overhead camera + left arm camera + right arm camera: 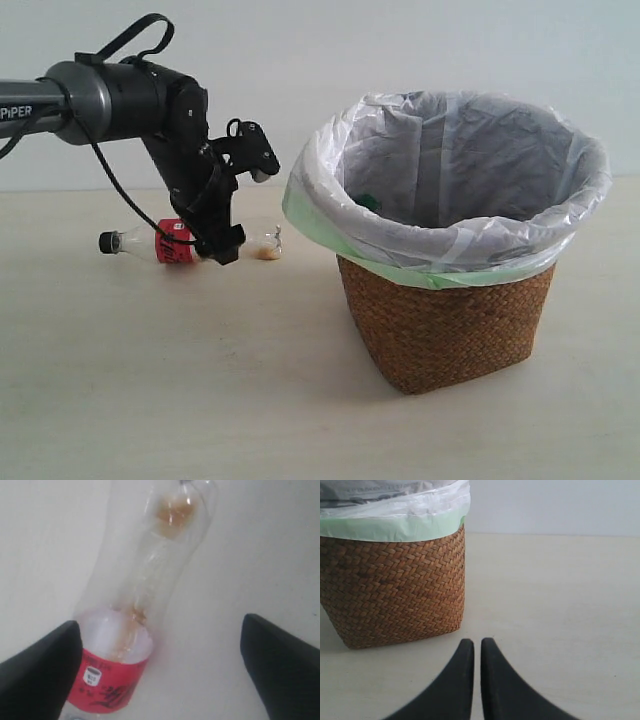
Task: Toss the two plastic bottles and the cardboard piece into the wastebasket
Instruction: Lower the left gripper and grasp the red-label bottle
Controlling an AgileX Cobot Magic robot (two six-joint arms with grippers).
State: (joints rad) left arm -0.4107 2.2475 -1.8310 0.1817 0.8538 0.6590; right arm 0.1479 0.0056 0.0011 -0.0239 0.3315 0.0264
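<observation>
Exterior view hides the bottle's middle behind the left gripper; a green speck inside the basket is unreadable. That gripper straddles the bottle on the table, spread wide, while the right gripper is pinched closed, empty, near the basket.

Exterior view: left arm cut off at left edge of frame. Red-label bottle, left of centre: mid-body hidden behind left gripper. Wastebasket, right: floor hidden below its rim; green scrap by its left inner wall too small to identify. Left wrist view: blurred, label print unreadable, bottle's cap end out of frame. Right wrist view: wastebasket cropped, mouth out of frame.
</observation>
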